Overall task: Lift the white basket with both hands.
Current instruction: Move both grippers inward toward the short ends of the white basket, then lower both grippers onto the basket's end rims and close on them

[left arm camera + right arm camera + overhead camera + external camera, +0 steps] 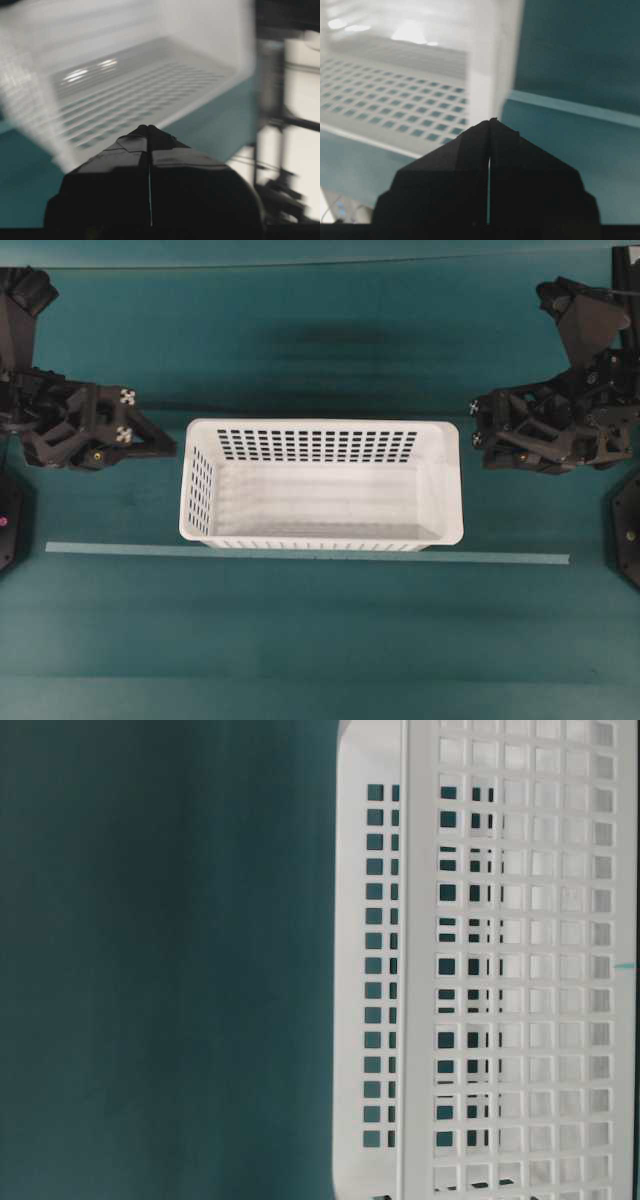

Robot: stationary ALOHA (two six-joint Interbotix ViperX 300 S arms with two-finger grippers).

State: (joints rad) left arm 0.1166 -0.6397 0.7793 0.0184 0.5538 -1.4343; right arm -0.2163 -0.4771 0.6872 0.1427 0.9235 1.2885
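The white basket stands upright in the middle of the green table, its perforated walls filling the right of the table-level view. My left gripper is shut and empty, just off the basket's left end. In the left wrist view, the left gripper points at the blurred basket, tips pressed together. My right gripper is shut and empty, a short gap from the basket's right end. Its tips meet in front of the basket's corner.
A pale tape strip runs across the table just in front of the basket. Black arm bases sit at the far left edge and the far right edge. Bare green table lies in front.
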